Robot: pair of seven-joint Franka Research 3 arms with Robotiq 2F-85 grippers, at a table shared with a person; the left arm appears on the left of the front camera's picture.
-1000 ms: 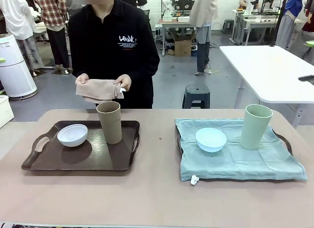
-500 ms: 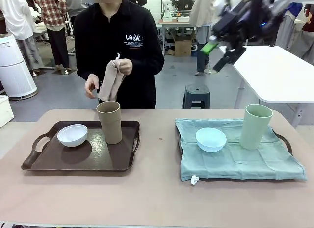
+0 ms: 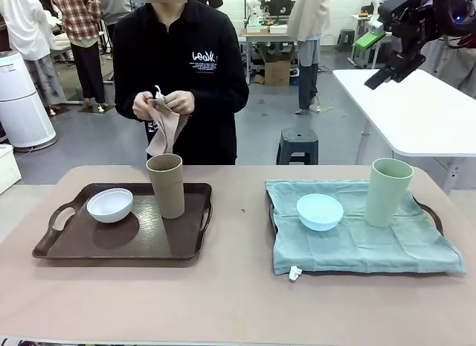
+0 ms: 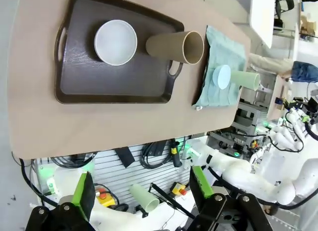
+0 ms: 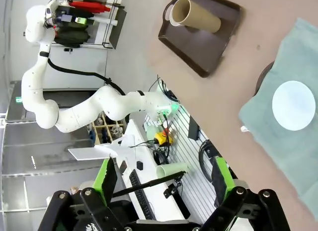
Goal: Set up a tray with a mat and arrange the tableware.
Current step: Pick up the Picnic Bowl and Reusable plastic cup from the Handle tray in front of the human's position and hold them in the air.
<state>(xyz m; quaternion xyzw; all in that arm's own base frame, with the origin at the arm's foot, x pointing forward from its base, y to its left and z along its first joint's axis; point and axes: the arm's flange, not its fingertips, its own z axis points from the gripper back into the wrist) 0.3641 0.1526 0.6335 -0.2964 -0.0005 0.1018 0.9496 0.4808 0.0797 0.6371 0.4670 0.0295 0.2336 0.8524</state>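
Observation:
A dark brown tray (image 3: 89, 245) at the left carries a white bowl (image 3: 110, 204) and an upright tan-brown cup (image 3: 166, 184). At the right, a pale blue-green mat (image 3: 372, 245) covers a second tray and bears a light blue bowl (image 3: 320, 211) and a pale green cup (image 3: 387, 191). The person behind the table holds a tan cloth mat (image 3: 165, 126) in both hands. My right gripper (image 3: 375, 59) hangs open high at the upper right, far above the table. My left gripper (image 4: 140, 189) is open, high by the table's near edge. My right gripper (image 5: 164, 179) holds nothing.
A white table (image 3: 416, 108) and a dark stool (image 3: 297, 145) stand behind the work table. Bare tabletop (image 3: 238, 212) lies between the two trays. The left arm (image 5: 99, 107) rises beside the table's near edge.
The person has lifted the tan cloth from waist height and is handling it at chest height. My right gripper came into the front view and moved right.

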